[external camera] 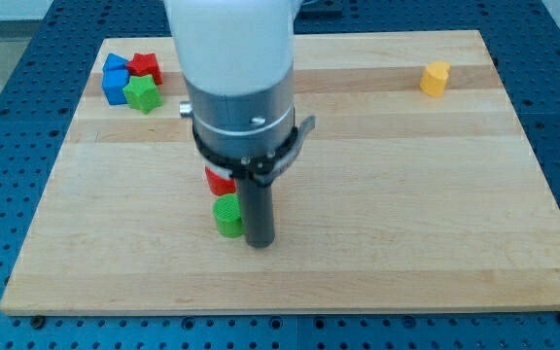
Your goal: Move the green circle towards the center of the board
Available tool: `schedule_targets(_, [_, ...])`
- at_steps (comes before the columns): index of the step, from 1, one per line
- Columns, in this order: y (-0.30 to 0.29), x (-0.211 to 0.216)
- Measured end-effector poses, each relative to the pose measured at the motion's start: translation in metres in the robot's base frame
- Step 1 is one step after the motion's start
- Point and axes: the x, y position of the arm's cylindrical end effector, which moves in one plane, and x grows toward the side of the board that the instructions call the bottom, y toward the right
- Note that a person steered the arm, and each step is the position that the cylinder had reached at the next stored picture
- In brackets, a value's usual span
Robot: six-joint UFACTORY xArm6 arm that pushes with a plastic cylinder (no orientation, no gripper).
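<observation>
The green circle (227, 215) is a short green cylinder lying on the wooden board (406, 194), a little left of and below the board's middle. My tip (260, 242) stands right beside it, touching or nearly touching its right side. A red block (219, 181) lies just above the green circle, partly hidden behind the arm's body, so its shape cannot be made out.
At the view's top left a cluster holds a blue block (115, 80), a red block (145, 66) and a green star-like block (143, 93). A yellow block (436, 78) lies at the top right. The arm's white and grey body (236, 78) covers the upper middle.
</observation>
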Motion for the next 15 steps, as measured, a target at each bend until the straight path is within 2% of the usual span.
schedule_targets(1, [-0.01,0.044])
schedule_targets(3, [-0.055,0.024])
schedule_targets(4, [-0.049,0.004])
schedule_targets(8, [0.036,-0.13])
schedule_targets(9, [0.034,-0.121])
schedule_targets(11, [-0.02,-0.041])
schedule_targets(12, [-0.058,-0.017])
schedule_targets(13, [-0.103,-0.013])
schedule_targets(14, [-0.112,-0.049])
schedule_targets(15, [-0.112,-0.049])
